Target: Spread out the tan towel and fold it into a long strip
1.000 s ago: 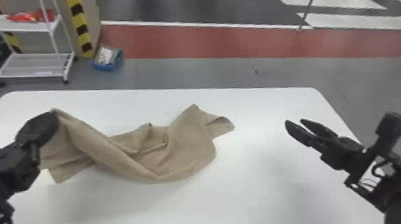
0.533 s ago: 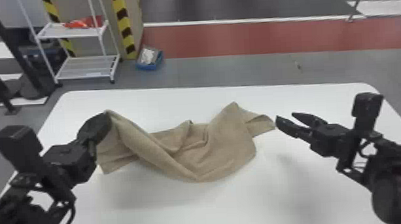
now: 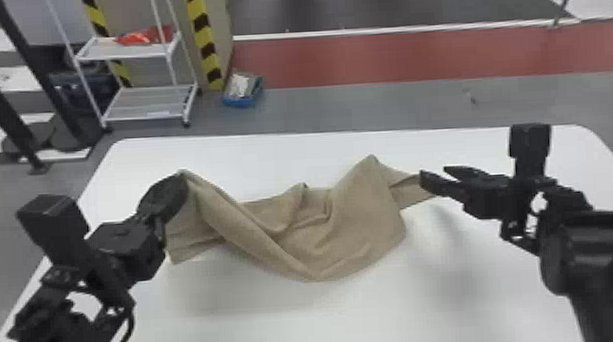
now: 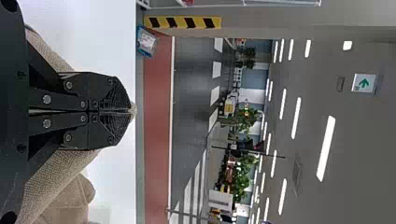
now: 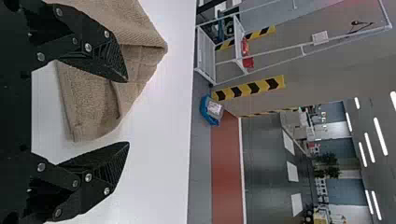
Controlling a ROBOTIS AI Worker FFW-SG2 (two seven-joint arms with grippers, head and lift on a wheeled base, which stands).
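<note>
In the head view my left gripper [image 3: 177, 182] holds up the left corner of the tan towel [image 3: 353, 230]; the rest lies crumpled across the table. The left wrist view has the left gripper [image 4: 130, 111] shut, a bit of towel [image 4: 63, 177] poking past its tips. At the towel's right end my right gripper [image 3: 433, 175] stands open, one finger by the flap's edge. From the right wrist, the gripper [image 5: 128, 112] is spread wide, with the towel's end [image 5: 93, 102] beyond and between its fingers, not gripped.
The white table [image 3: 378, 319] stretches around the towel on all sides. Past its far edge stand a white wire shelf [image 3: 142, 104] and a blue box [image 3: 243, 90] on the floor.
The head view has swung to the left and now shows more of the left arm. My right gripper has moved left up to the towel's right end; the left keeps its corner raised.
</note>
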